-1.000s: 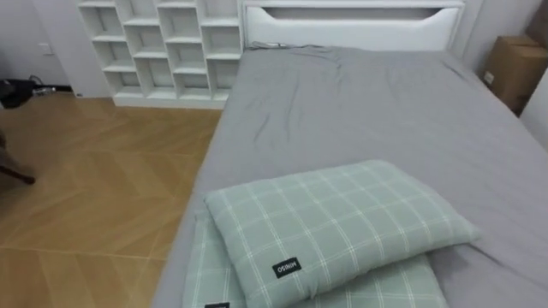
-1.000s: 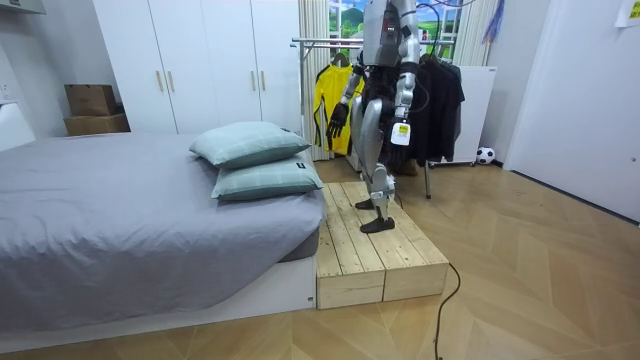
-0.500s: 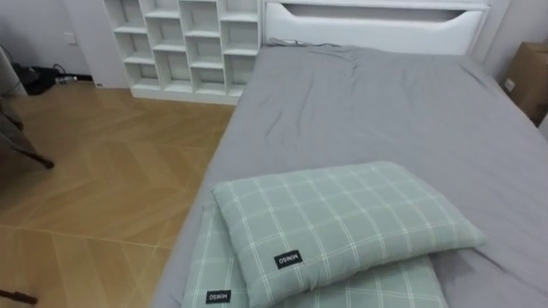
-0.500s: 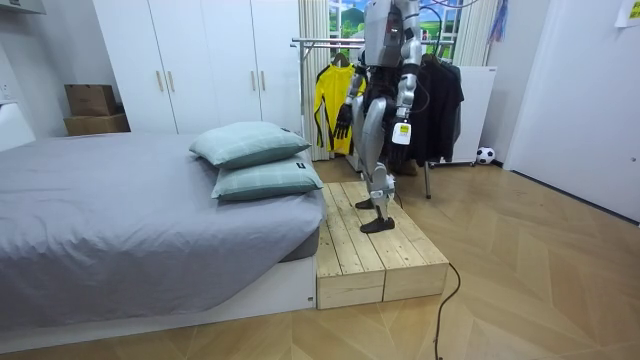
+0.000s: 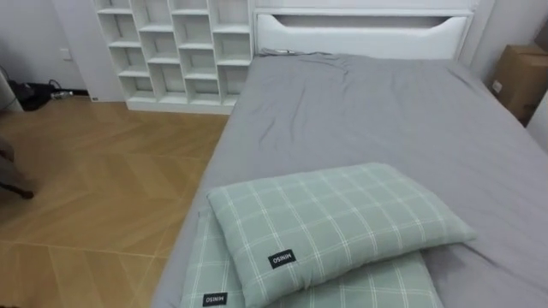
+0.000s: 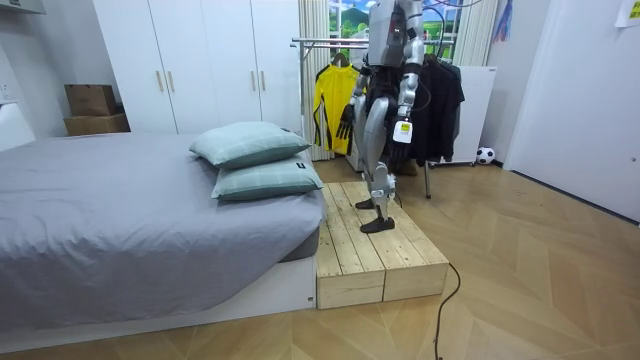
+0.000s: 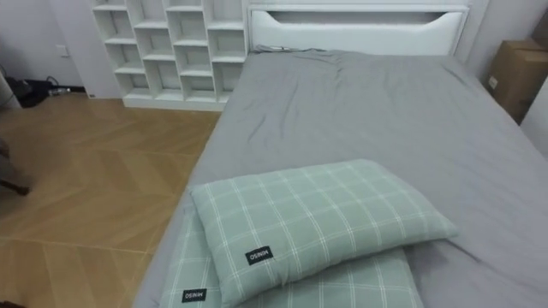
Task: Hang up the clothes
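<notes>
I stand on a wooden platform (image 6: 385, 255) at the pillow end of a bed, facing along it. Behind me is a clothes rack (image 6: 318, 42). On it hang a yellow garment (image 6: 328, 98) and dark garments (image 6: 447, 95). My right hand (image 6: 345, 118) hangs at my side with relaxed fingers and nothing in it. My left hand (image 6: 403, 133) hangs at my other side, nearer the room camera. No garment lies on the grey bed (image 5: 368, 103).
Two green checked pillows (image 5: 334, 222) are stacked right below me on the bed. A white shelf unit (image 5: 171, 43) stands past the wooden floor on my left, and a cardboard box (image 5: 518, 73) on my right. White wardrobes (image 6: 200, 60) and a ball (image 6: 485, 155) show in the room view.
The head camera swung a little left and back. In the room view my body shifted slightly to the view's right and my right hand swung closer in. Bed and pillows stayed put.
</notes>
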